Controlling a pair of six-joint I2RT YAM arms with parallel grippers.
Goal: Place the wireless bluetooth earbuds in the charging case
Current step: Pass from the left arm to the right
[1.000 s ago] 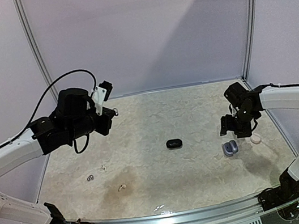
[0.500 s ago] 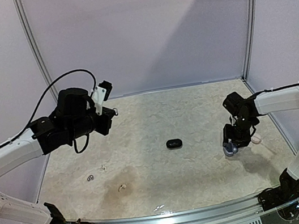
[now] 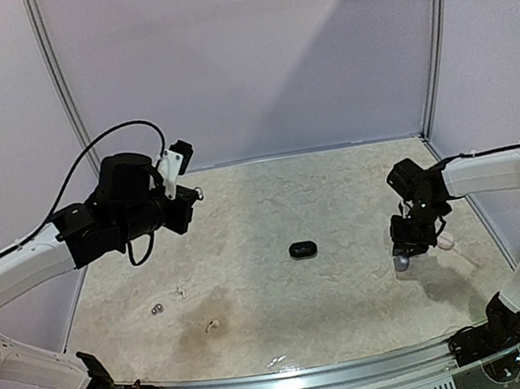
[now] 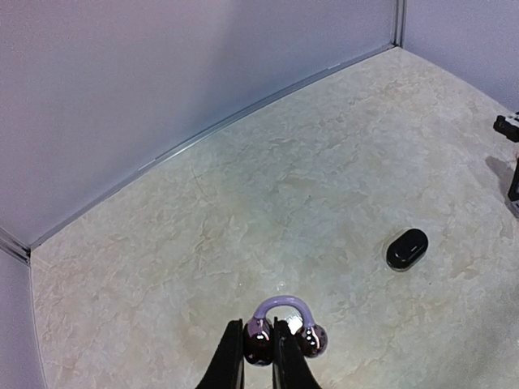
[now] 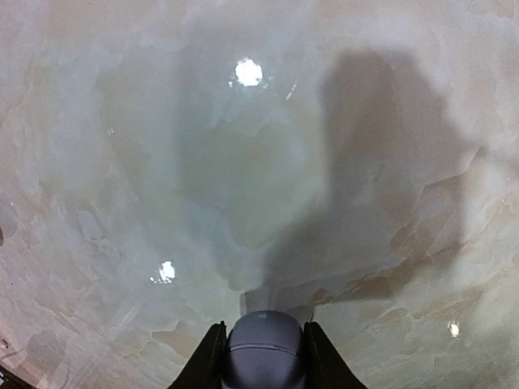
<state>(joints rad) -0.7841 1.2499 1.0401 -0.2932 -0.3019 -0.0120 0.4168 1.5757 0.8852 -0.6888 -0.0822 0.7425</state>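
My left gripper (image 3: 195,193) hangs above the far left of the table, shut on one bulb of a glossy purplish-grey clip earbud (image 4: 281,306). In the left wrist view my left gripper (image 4: 258,347) has the earbud's arch and second bulb sticking out to its right. At the right, my right gripper (image 3: 403,252) is down on the grey charging case (image 3: 403,262). The right wrist view shows my right gripper (image 5: 264,331) with a finger pressed against each side of that closed case (image 5: 264,352), which rests on the table.
A closed black case (image 3: 302,249) lies mid-table, also seen as the black case (image 4: 407,248) in the left wrist view. A white case (image 3: 445,241) sits just right of the right gripper. Small earbuds lie front left: silvery-grey (image 3: 157,308), white (image 3: 179,292) and white (image 3: 212,325).
The right gripper dropped onto the grey case and its fingers closed in on the case's sides. The left arm and its earbud stayed put.
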